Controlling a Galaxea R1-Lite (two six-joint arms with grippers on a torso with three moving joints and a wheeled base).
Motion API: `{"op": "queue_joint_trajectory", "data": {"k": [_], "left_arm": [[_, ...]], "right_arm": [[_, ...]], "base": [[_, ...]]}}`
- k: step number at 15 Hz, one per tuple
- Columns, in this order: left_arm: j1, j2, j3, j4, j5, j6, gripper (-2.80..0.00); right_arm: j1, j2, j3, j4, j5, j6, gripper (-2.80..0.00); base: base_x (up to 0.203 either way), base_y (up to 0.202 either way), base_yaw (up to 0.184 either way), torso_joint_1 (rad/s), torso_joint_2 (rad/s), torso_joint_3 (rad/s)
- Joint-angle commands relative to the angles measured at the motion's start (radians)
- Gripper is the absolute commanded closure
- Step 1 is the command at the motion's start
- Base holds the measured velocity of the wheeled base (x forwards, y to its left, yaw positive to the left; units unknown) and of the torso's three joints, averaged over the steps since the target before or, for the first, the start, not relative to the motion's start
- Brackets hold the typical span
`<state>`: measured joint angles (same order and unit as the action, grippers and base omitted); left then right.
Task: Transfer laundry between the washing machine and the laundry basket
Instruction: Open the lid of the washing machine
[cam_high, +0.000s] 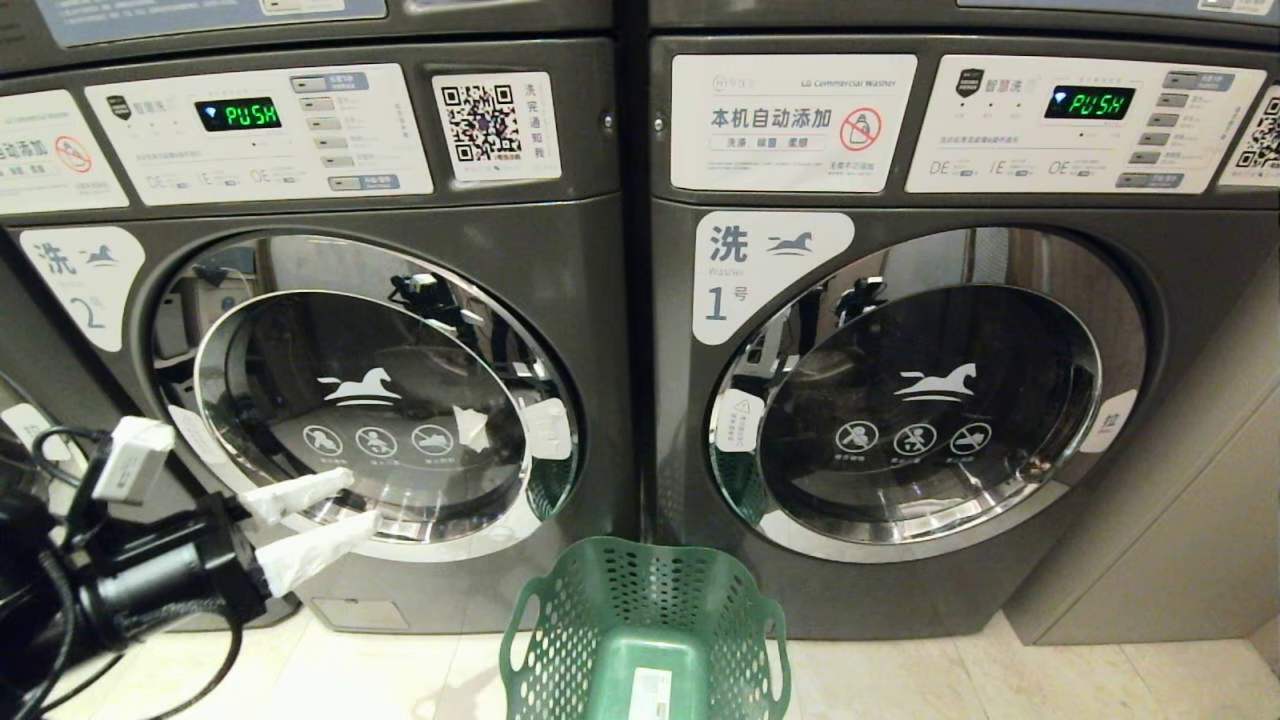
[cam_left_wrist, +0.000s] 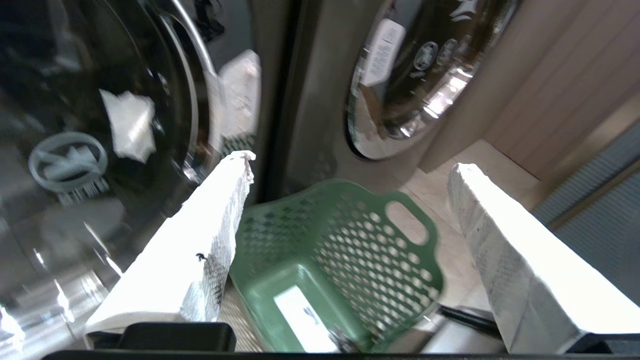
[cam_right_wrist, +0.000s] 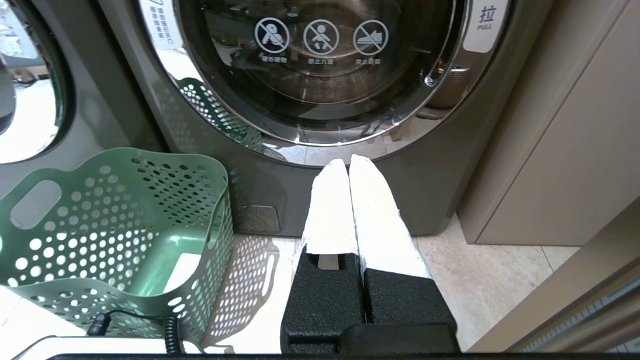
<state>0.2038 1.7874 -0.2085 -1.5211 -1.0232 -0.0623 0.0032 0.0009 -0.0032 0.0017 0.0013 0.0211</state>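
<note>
While both washer doors are shut, the green basket (cam_high: 645, 640) is seen standing on the floor between washer 2 (cam_high: 560, 300) and washer 1 (cam_high: 1180, 300), just in front of the seam where they meet, and nothing but a white label is seen in it. The left gripper (cam_high: 330, 510) is held to the basket's left, before the lower rim of washer 2's door (cam_high: 380, 400), its white-wrapped fingers (cam_left_wrist: 190, 260) spread wide around nothing. The right gripper (cam_right_wrist: 350, 165) is held low to the basket's right, near the foot of washer 1, its fingers pressed together and holding nothing. No laundry can be made out for certain.
</note>
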Motion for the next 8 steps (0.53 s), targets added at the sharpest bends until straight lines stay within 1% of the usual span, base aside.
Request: {"op": "queue_joint_trajectory", "data": {"k": [1,5,6,8], "left_arm": [[-0.038,0.194,-0.160,-0.009,-0.003,0.000,-2.80],[-0.113,0.451,-0.431,-0.009,0.039,-0.001,-2.80],[-0.137,0.489,-0.480,-0.009,0.053,-0.002,-2.80],[-0.186,0.529,-0.524,-0.009,0.067,-0.004,-2.80]], "right_arm": [[0.000,0.001,0.000,0.000,0.000,0.000,0.00],[0.000,0.001,0.000,0.000,0.000,0.000,0.00],[0.000,-0.001,0.000,0.000,0.000,0.000,0.00],[0.000,0.001,0.000,0.000,0.000,0.000,0.00]], "base": [[0.000,0.000,0.000,0.000,0.00,0.000],[0.000,0.000,0.000,0.000,0.00,0.000],[0.000,0.000,0.000,0.000,0.00,0.000],[0.000,0.000,0.000,0.000,0.00,0.000]]}}
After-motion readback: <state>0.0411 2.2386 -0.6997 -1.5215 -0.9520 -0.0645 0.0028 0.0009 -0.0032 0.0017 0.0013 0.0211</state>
